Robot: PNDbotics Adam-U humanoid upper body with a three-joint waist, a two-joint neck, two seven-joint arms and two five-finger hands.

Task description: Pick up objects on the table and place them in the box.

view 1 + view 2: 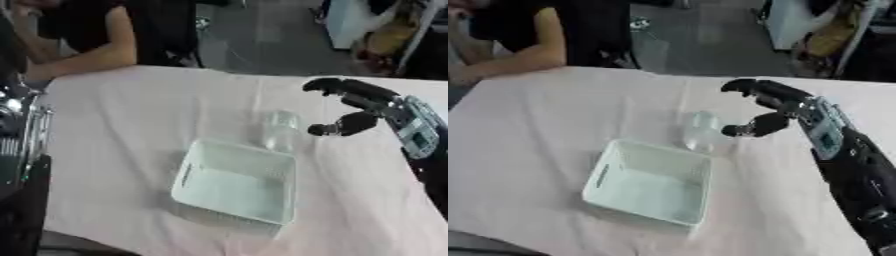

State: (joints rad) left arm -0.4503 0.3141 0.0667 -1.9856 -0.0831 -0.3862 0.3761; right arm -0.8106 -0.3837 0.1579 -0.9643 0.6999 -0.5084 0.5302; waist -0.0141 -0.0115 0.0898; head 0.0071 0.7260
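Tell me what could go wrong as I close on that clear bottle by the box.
The clear bottle lies on its side right behind the box; the right hand is open beside it, not yet around it. A glancing touch by the fingers could roll it. Its see-through body blends into the pale tablecloth, so depth may be misjudged.

The right arm comes in from the lower right, its dark forearm slanting up and leftward to a silver-grey wrist section; the right hand [776,107] is held above the table with the palm facing left; its fingers [750,87] reach out and curl slightly downward at the tips; the thumb [750,127] sits below them, pointing left, with a wide gap between thumb and fingers; nothing is held; part of the left arm shows at the left edge of the left eye view.
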